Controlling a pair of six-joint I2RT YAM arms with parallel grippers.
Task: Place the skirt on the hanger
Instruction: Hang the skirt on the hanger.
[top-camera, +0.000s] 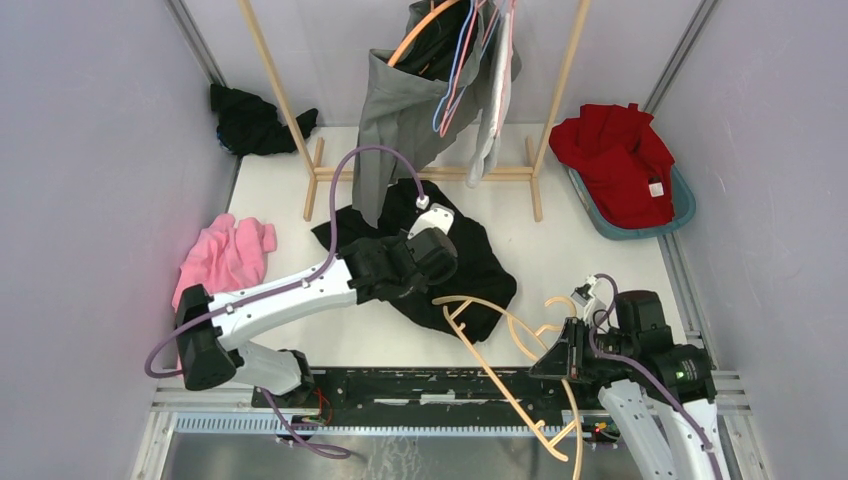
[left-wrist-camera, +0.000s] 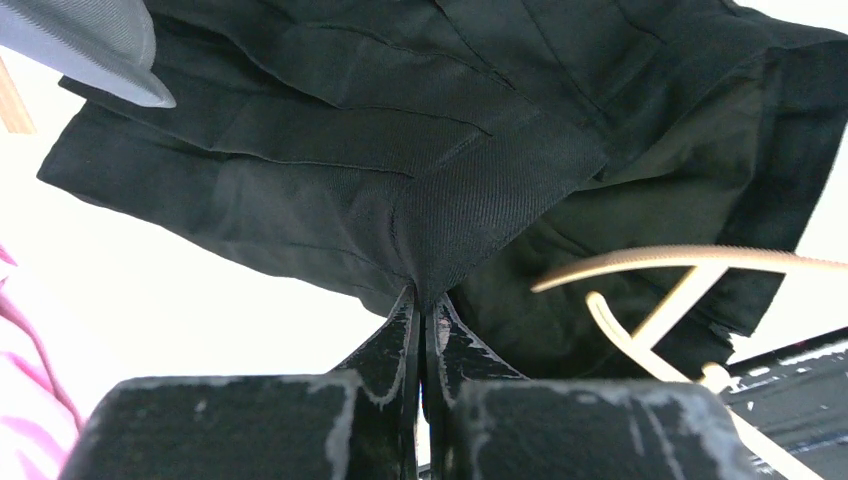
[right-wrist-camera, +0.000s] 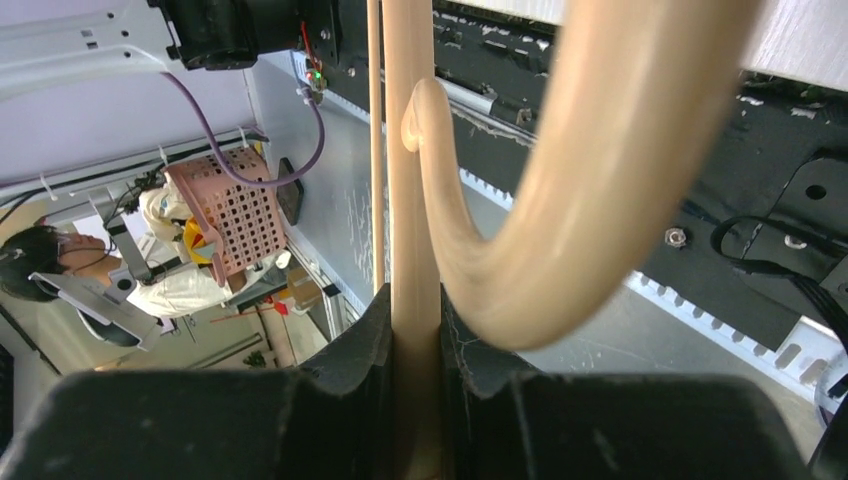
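Left jaws pinched together on a fold of skirt (left-wrist-camera: 420, 180); cloth spreads beyond the tips. Right jaws clamp the hanger (right-wrist-camera: 412, 250).

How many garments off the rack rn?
4: black skirt mid-table, pink cloth at left, black bundle in the back-left corner, red garment in the basket back right. Others may be hidden underneath.

hanger (top-camera: 500, 378) btm cut off, skirt (top-camera: 480, 270) middle seemingly under L arm (top-camera: 300, 290)
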